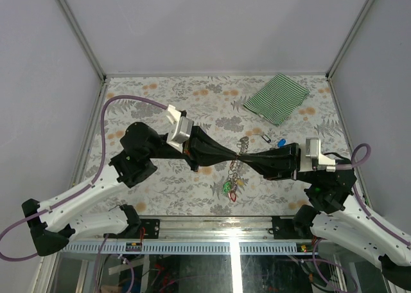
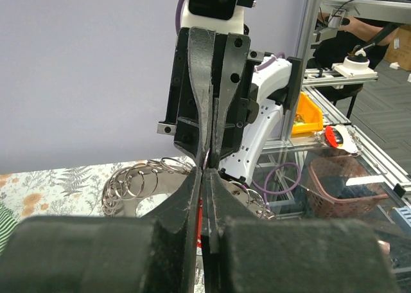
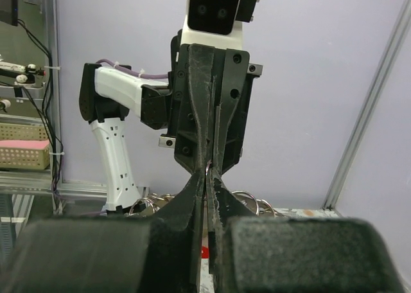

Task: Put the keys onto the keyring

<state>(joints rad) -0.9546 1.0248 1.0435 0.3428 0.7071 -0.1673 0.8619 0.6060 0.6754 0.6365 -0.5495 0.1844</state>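
The keyring (image 1: 234, 172), a grey loop of linked metal rings, hangs between my two grippers, which meet tip to tip over the middle of the table. My left gripper (image 1: 236, 155) and my right gripper (image 1: 248, 158) are both shut on it at nearly the same spot. Red and green tagged keys (image 1: 230, 189) hang at the ring's lower end. A blue key (image 1: 281, 142) and a dark key (image 1: 266, 137) lie loose on the table. In the left wrist view the rings (image 2: 136, 181) fan out beside my shut gripper (image 2: 205, 171). In the right wrist view rings (image 3: 246, 200) show behind my gripper (image 3: 207, 175).
A green-striped cloth (image 1: 276, 97) lies at the far right of the flower-patterned table (image 1: 160, 94). Metal frame posts stand at the back corners. The table's near edge rail (image 1: 212, 221) runs in front of the arm bases.
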